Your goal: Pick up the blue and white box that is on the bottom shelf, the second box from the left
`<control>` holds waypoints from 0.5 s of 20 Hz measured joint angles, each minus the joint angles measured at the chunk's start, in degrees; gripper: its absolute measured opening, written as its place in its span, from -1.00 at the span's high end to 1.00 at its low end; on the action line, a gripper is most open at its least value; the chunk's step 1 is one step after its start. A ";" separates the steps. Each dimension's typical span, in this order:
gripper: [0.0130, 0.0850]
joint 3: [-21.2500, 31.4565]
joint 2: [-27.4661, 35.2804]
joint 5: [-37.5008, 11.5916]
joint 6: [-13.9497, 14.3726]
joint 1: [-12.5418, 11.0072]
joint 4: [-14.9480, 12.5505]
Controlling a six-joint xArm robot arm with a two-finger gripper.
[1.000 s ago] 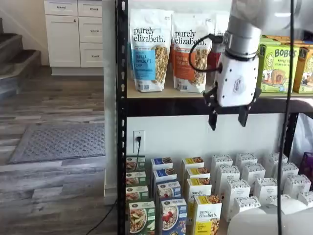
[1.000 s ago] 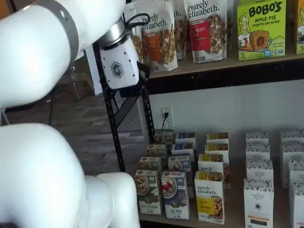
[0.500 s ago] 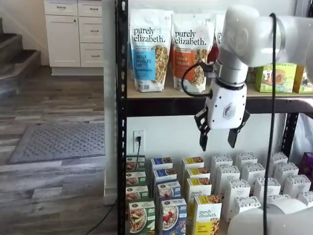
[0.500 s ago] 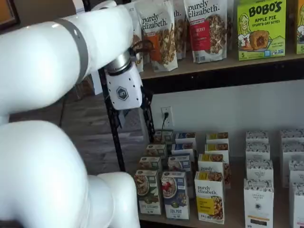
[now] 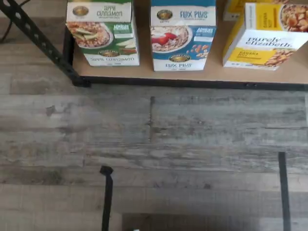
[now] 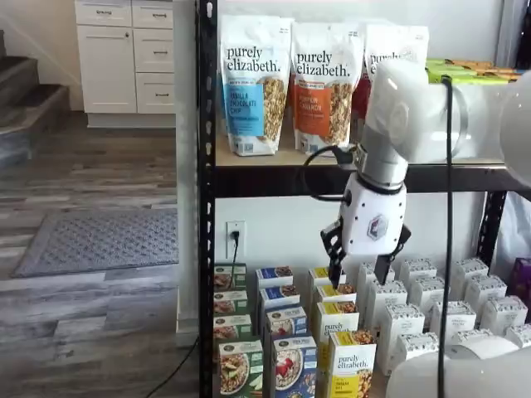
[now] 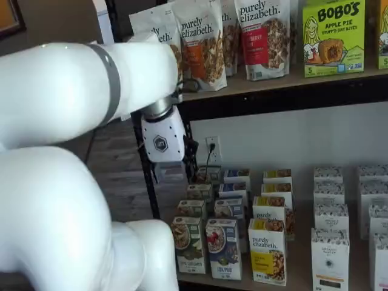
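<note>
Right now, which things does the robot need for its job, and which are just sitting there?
For the job:
- the blue and white box
- the bottom shelf it stands on
- the gripper, jaws open, up above the boxes

Just sitting there:
- the green carton
- the yellow carton
- the white cartons
- the granola bags

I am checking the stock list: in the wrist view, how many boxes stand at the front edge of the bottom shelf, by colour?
Green box: 1
Blue and white box: 1
Yellow box: 1
Total: 3
</note>
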 joint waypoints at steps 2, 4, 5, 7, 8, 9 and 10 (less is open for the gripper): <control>-1.00 1.54 0.90 -2.13 0.77 0.56 -0.66; -1.00 2.68 1.84 -3.89 1.32 0.91 -1.13; -1.00 3.41 2.37 -5.15 1.42 0.97 -1.21; -1.00 4.96 3.01 -8.10 1.20 0.87 -0.91; -1.00 5.72 3.43 -9.68 1.23 0.87 -0.96; -1.00 6.38 4.01 -11.17 1.22 0.86 -0.96; -1.00 6.89 4.67 -12.41 1.26 0.86 -1.03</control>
